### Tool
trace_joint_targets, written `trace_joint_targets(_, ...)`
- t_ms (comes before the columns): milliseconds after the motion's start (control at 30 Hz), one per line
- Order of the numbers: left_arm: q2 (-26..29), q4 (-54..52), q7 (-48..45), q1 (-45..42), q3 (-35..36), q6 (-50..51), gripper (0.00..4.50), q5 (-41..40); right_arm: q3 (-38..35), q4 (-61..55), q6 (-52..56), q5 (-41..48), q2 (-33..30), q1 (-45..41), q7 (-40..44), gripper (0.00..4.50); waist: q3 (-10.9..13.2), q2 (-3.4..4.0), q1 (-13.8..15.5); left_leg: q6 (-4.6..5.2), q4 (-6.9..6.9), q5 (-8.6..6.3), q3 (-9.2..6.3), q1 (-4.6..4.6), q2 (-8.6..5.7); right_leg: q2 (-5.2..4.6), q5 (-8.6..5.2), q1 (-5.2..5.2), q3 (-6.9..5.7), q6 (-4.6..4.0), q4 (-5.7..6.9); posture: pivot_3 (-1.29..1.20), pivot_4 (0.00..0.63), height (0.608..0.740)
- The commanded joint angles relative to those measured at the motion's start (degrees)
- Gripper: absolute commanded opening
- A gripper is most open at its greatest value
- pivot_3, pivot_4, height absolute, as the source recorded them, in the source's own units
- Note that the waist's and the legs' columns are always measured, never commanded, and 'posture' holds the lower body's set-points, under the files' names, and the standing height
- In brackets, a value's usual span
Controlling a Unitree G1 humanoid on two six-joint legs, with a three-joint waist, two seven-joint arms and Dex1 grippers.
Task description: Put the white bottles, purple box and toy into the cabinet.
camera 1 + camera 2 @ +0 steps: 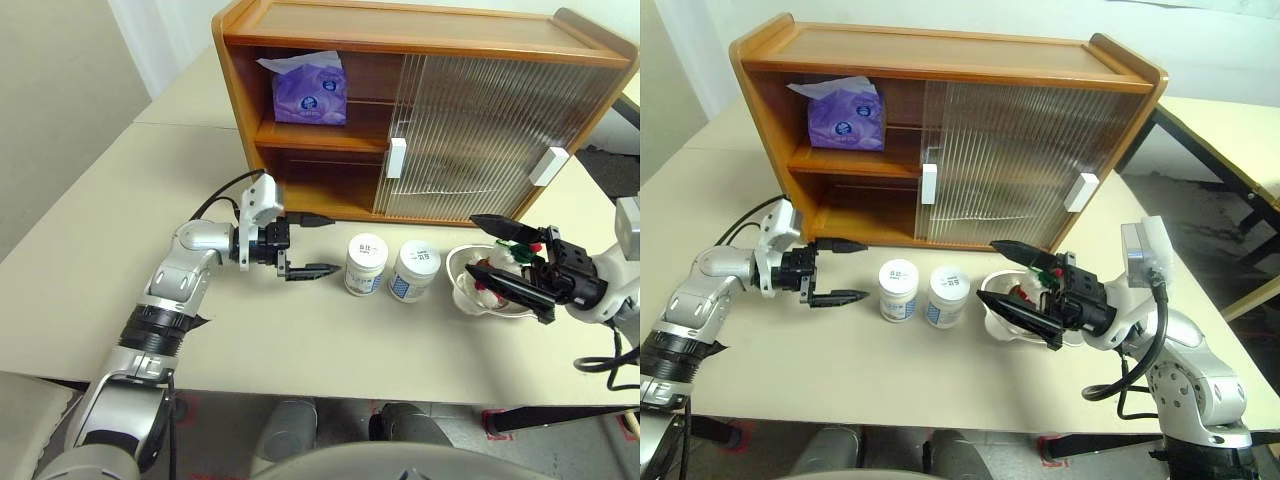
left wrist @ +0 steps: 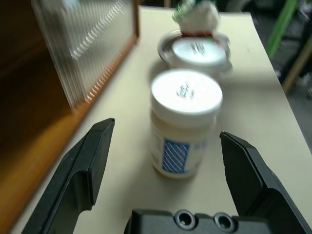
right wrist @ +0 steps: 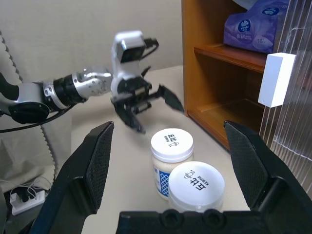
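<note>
Reaching for the first white bottle on the table.

Left gripper [image 1: 306, 263] is lining up wide open beside the two white bottles [image 1: 366, 264], ready to grab one. Right gripper [image 1: 505, 262] is waiting wide open over the toy [image 1: 1025, 290] in its bowl [image 1: 462, 292]. Farther back, the purple box [image 1: 309, 88] is already sitting inside the cabinet [image 1: 300, 20].
</note>
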Motion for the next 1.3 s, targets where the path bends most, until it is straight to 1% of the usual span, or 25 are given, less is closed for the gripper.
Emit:
trace_joint_targets(33, -0.78, 3.17, -1.01, 0.55, -2.19, -2.79, 4.47, 2.36, -1.21, -1.48, 0.45, 0.16, -0.69, 0.73, -0.44, 4.50, -0.02, 0.03, -0.17, 0.00, 0.00, 0.00, -0.06, -0.02, -0.01, 0.00, -0.01, 0.00, -0.01, 0.02, 0.00, 0.07, 0.025, 0.740)
trace_joint_targets(167, -1.43, 6.47, -0.82, 0.24, -3.74, -5.15, 4.47, 4.91, -1.57, -2.17, 0.65, 0.52, -0.95, 1.19, -0.89, 4.50, -0.03, 0.05, -0.64, 0.02, 0.01, -0.01, -0.12, -0.04, -0.03, 0.00, -0.07, 0.00, -0.04, 0.19, -0.01, 0.06, 0.027, 0.740)
trace_joint_targets(233, -2.61, 8.61, -0.54, -0.36, -4.13, -6.33, 4.47, 5.46, -1.94, -2.41, 0.79, 0.73, -1.16, 1.45, -1.04, 4.50, -0.02, 0.08, -0.89, 0.02, 0.00, -0.01, -0.17, -0.04, -0.03, 0.00, -0.16, 0.00, -0.04, 0.35, -0.02, 0.06, 0.031, 0.740)
trace_joint_targets(433, -5.85, 13.78, -0.23, -2.35, -6.84, -9.40, 4.47, 8.81, -2.52, -3.22, 1.24, 0.96, -1.39, 2.04, -1.60, 4.50, 0.00, 0.13, -1.28, 0.05, 0.00, -0.03, -0.22, -0.07, -0.03, -0.01, -0.19, 0.00, -0.01, 0.44, -0.04, 0.04, 0.035, 0.740)
trace_joint_targets(600, -7.77, 15.68, -0.20, -2.53, -7.59, -10.09, 4.47, 9.82, -2.75, -3.83, 1.30, 1.06, -1.36, 2.62, -1.89, 4.50, 0.00, 0.19, -1.75, 0.06, 0.00, -0.04, -0.18, -0.10, -0.05, 0.01, -0.30, 0.01, -0.08, 0.75, -0.06, 0.03, 0.034, 0.740)
trace_joint_targets(733, -8.71, 19.22, 0.44, -3.30, -8.72, -11.33, 4.47, 11.87, -2.89, -4.34, 1.36, 1.21, -1.39, 2.84, -2.33, 4.50, -0.01, 0.24, -2.15, 0.07, 0.00, -0.04, -0.16, -0.10, -0.07, 0.01, -0.30, 0.01, -0.11, 0.89, -0.08, 0.03, 0.034, 0.740)
trace_joint_targets(1000, -12.02, 22.04, 1.14, -3.37, -8.63, -12.38, 4.47, 11.85, -3.29, -4.45, 1.66, 1.37, -2.24, 3.21, -1.79, 4.50, -0.01, 0.31, -2.27, 0.13, 0.02, -0.07, -0.18, -0.11, -0.09, 0.00, -0.29, 0.03, -0.09, 1.06, -0.12, 0.03, 0.031, 0.740)
trace_joint_targets(1100, -13.11, 22.12, 1.16, -2.84, -7.60, -11.77, 3.80, 10.46, -3.01, -3.80, 1.34, 0.41, -3.29, 3.74, -0.27, 4.50, 0.00, 0.32, -2.29, 0.13, 0.02, -0.07, -0.11, -0.12, -0.10, 0.00, -0.31, 0.03, -0.11, 1.10, -0.12, 0.03, 0.030, 0.740)
trace_joint_targets(1167, -13.08, 22.04, 1.11, -2.63, -7.55, -11.71, 3.19, 10.48, -3.04, -3.56, 1.17, 0.34, -3.43, 3.90, 0.19, 4.50, 0.00, 0.33, -2.33, 0.13, 0.01, -0.08, -0.04, -0.13, -0.10, 0.00, -0.33, 0.04, -0.13, 1.12, -0.13, 0.03, 0.030, 0.740)
trace_joint_targets(1300, -12.38, 21.75, 0.56, -2.34, -7.31, -11.38, 3.15, 10.30, -3.08, -3.48, 1.33, 0.71, -3.35, 3.44, 0.42, 4.50, 0.00, 0.35, -2.35, 0.12, 0.01, -0.07, 0.06, -0.14, -0.12, 0.01, -0.35, 0.03, -0.13, 1.15, -0.13, 0.04, 0.032, 0.740)
